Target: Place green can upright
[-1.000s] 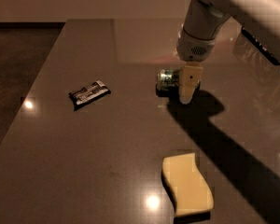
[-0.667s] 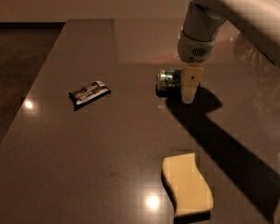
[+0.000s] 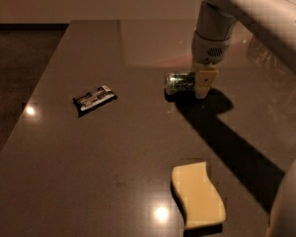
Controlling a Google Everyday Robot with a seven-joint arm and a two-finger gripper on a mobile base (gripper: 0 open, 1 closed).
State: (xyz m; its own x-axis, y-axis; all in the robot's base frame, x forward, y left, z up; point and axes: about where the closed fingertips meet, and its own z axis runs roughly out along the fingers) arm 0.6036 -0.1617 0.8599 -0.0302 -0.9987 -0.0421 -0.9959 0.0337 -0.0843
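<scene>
Green can (image 3: 179,82) lying sideways on table (image 3: 133,152); end effector (image 3: 200,88) just beside it

Gripper (image 3: 203,85) sits at the right end of the green can (image 3: 179,82), toward the far edge of the bench (image 3: 113,172). The arm blocks entry from the far right corner. The can's left and near sides are open. Wrapper (image 3: 94,98) toward the left edge and sponge (image 3: 197,195) by the near edge are both well apart from the can.

Sideways green can (image 3: 179,82) just beside tool (image 3: 203,89)
</scene>
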